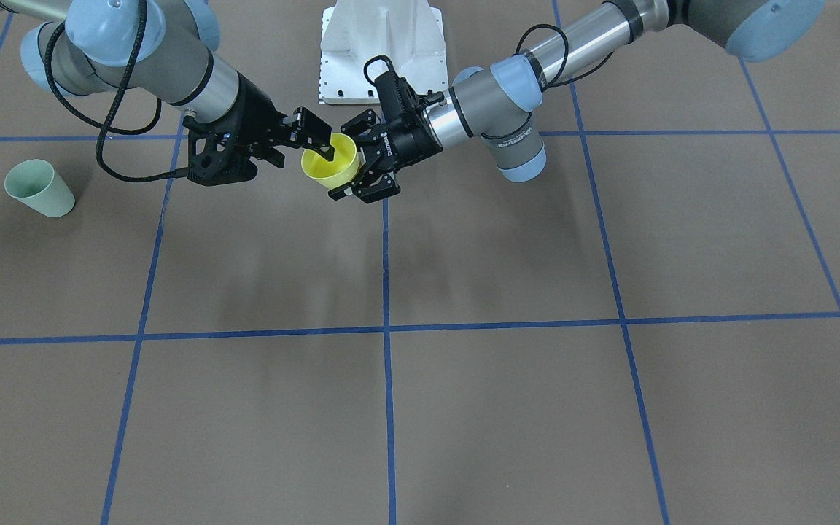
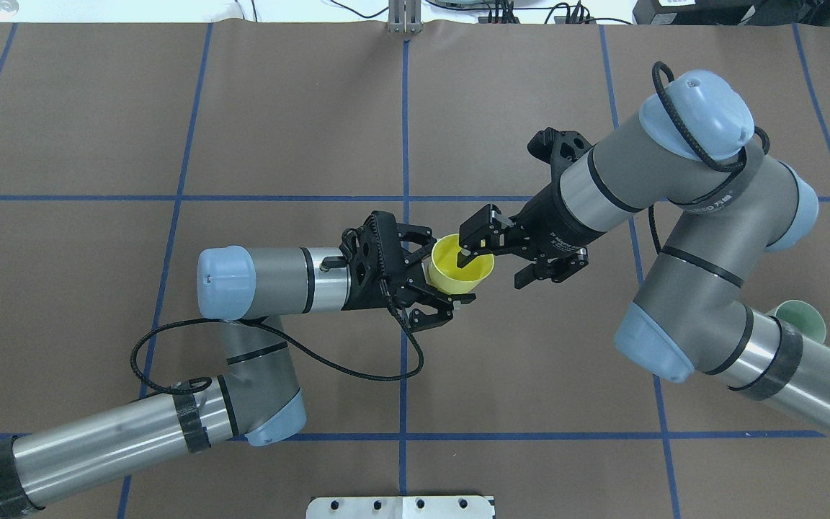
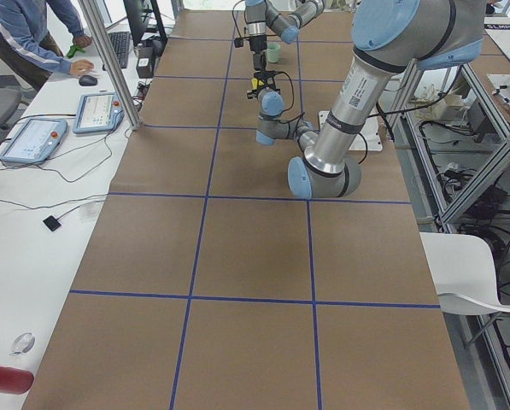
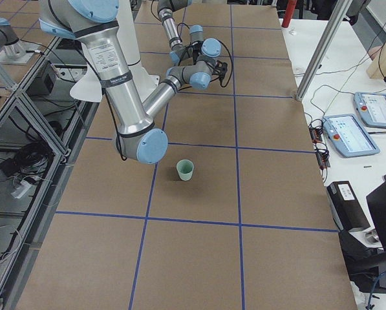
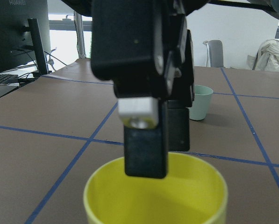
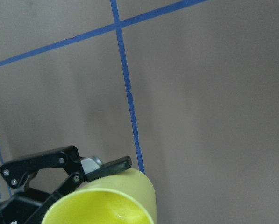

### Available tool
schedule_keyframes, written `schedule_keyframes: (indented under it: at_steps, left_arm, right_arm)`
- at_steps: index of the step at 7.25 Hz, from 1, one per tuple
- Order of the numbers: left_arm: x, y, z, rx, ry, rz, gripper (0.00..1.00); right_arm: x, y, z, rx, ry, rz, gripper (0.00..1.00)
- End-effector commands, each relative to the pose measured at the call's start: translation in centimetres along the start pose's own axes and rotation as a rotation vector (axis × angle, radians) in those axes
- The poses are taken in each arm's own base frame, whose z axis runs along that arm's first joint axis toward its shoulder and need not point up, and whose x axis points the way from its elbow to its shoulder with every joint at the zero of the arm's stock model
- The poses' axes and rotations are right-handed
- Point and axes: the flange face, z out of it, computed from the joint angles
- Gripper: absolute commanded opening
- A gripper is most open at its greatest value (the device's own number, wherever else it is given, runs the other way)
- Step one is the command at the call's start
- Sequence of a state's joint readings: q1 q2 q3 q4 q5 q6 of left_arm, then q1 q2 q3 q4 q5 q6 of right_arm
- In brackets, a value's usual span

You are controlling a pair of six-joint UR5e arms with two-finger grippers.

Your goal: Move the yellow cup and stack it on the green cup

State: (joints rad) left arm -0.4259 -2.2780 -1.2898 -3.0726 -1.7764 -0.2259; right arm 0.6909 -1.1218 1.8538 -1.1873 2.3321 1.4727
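Yellow cup above brown table with blue gridlines

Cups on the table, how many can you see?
2. The yellow cup is held up in the middle between the left tool and right tool. The green cup stands alone on the right arm's side.

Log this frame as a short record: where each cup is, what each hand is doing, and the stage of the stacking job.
yellow cup: in the air over the table's middle, between both hands
left hand: fingers around the cup's body from outside
right hand: one finger inside the cup's rim, one outside, closing on the wall
green cup: upright on the table on the robot's right side, alone and untouched
stage: hand-over under way; the left hand has not let go yet; stacking not yet done
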Motion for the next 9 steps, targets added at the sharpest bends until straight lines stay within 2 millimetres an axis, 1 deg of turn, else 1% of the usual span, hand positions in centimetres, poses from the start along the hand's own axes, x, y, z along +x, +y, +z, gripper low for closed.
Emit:
schedule_keyframes:
  at_steps: [1,2,3,4,5,6,8,9]
  left_arm:
    - [0.08,-0.09,0.06,0.002,0.001,-0.001,0.00]
    - [0.19,-0.16,0.14,0.003,0.003,-0.001,0.00]
    - [0.19,-0.16,0.14,0.003,0.003,-0.001,0.00]
    - [0.19,-0.16,0.14,0.003,0.003,-0.001,0.00]
    - [0.19,-0.16,0.14,0.003,0.003,0.000,0.00]
    - [0.19,-0.16,0.14,0.003,0.003,0.000,0.00]
    - [0.29,-0.52,0.04,0.010,0.005,0.002,0.00]
    - [0.28,-0.50,-0.02,0.010,0.003,0.006,0.14]
  right_arm:
    - [-0.04,0.19,0.25,-0.006,0.001,0.008,0.66]
    - [-0.04,0.36,0.57,-0.010,0.004,0.014,0.59]
    - [-0.21,0.57,0.36,-0.011,-0.002,0.012,0.53]
    - [-0.28,0.57,0.34,-0.011,-0.002,0.017,0.34]
    - [-0.33,0.63,0.28,-0.011,-0.004,0.015,0.12]
    - [-0.33,0.64,0.28,-0.013,-0.004,0.013,0.00]
    - [-0.24,0.68,0.36,-0.012,-0.013,0.006,0.00]
    - [-0.20,0.59,0.33,-0.010,-0.013,0.006,0.00]
